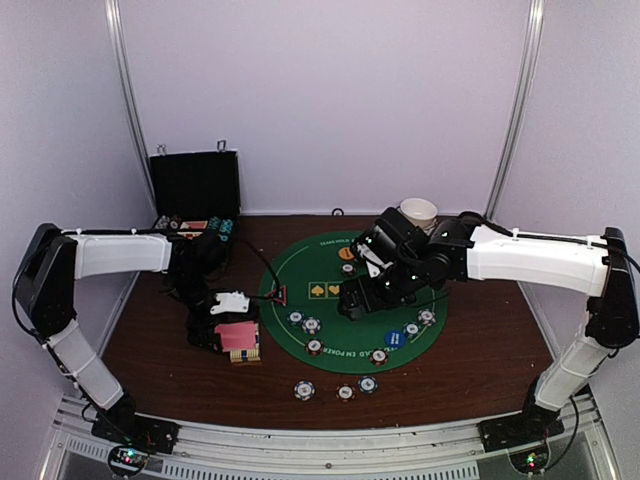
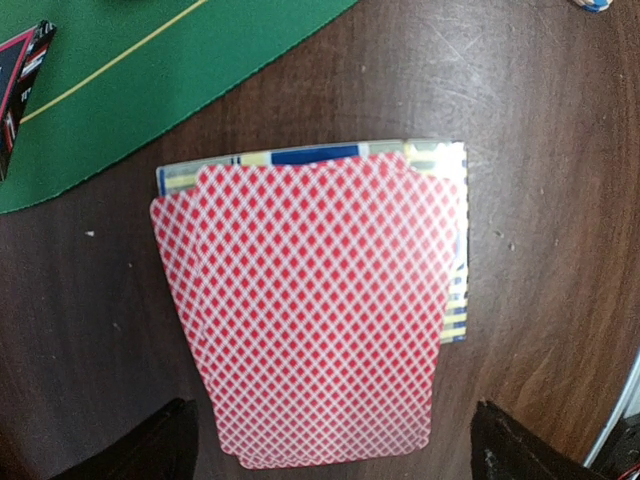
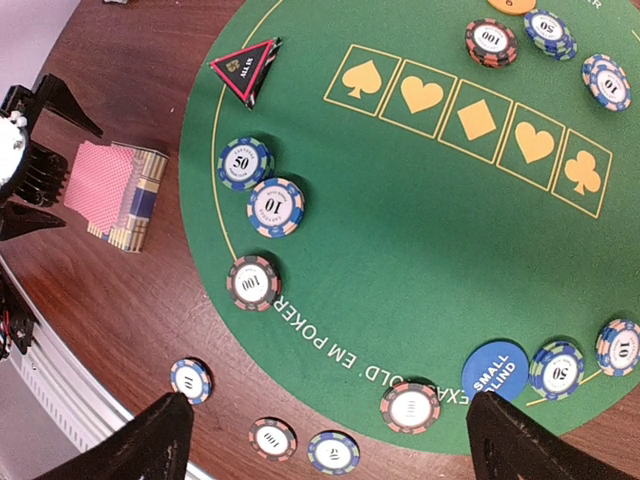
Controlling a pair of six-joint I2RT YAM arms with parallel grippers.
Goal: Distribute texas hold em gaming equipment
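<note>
Left claw [image 2: 330, 425] — jaws spread wide, pinching nothing; its two dark fingers [image 2: 150, 450] show at the lower corners of the left wrist view. Fanned stack of pink-backed, lattice-printed playing cards [image 2: 310, 310]: centre of that view, near end between the fingers, resting on a flat blue-and-yellow striped card box [image 2: 457, 300] on the dark brown wooden table [image 2: 540, 150]. Round green felt poker mat [image 1: 350, 300]: centre of the top view, its edge near the box. Red-and-black triangular marker button [image 3: 245, 70]: upper left of the right wrist view, at the mat's rim. Right claw [image 3: 330, 415] — jaws also spread, holding nothing, above the mat's lower edge. Small round striped poker chips [image 3: 275, 207]: three in a column on the felt at left, three on bare wood at lower left, one between the two fingertips in the picture, others at upper right and lower right. Round blue marker button [image 3: 494, 372]: on the felt just beside the finger at lower right. Round orange marker button [image 3: 510, 5]: top edge, partly cut off. Open black case [image 1: 195, 185] and white cup [image 1: 418, 212]: upper part of the top view.
</note>
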